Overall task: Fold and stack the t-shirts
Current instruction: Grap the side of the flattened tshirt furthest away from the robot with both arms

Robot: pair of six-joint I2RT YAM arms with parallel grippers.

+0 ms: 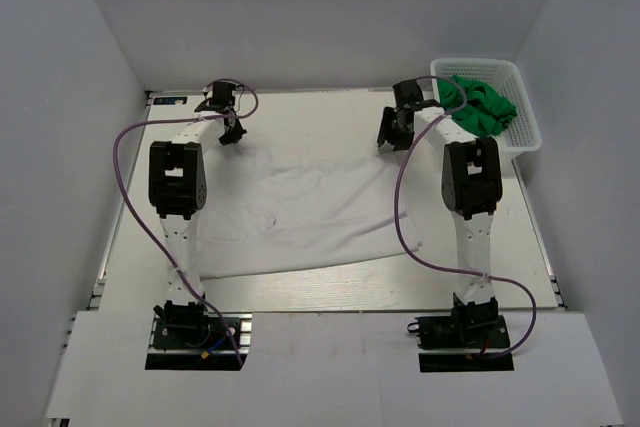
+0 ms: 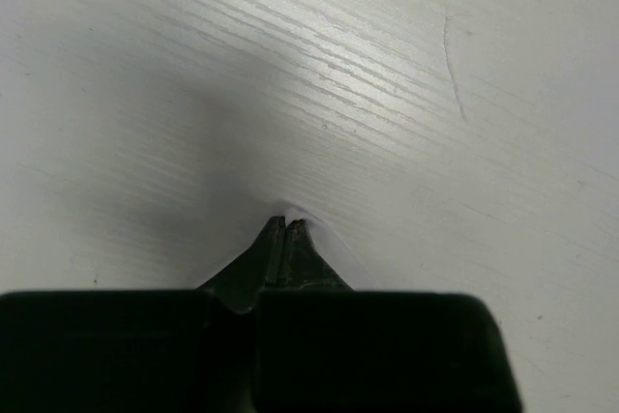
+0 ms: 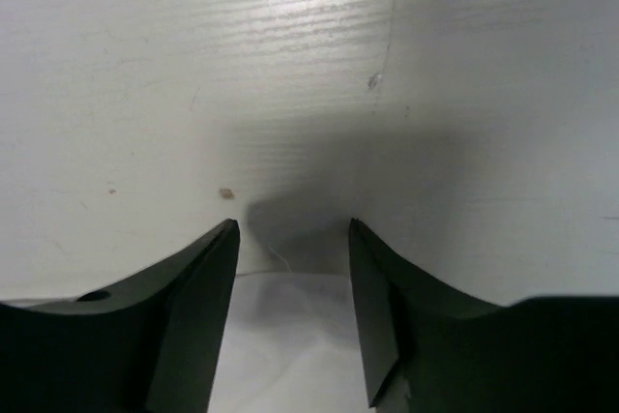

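A plain white t-shirt (image 1: 300, 212) lies spread out in the middle of the table. My left gripper (image 1: 232, 132) is at its far left corner. In the left wrist view the jaws (image 2: 287, 222) are closed, with a thin edge of white cloth (image 2: 340, 256) pinched at the tips. My right gripper (image 1: 392, 132) is at the shirt's far right corner. In the right wrist view it (image 3: 293, 229) is open, and the shirt's edge (image 3: 290, 336) lies between the fingers, low over the table. Bright green t-shirts (image 1: 480, 107) sit bunched in the basket.
A white plastic lattice basket (image 1: 527, 135) stands at the back right corner, just right of my right arm. White walls close in the table at the back and sides. Purple cables loop off both arms over the table.
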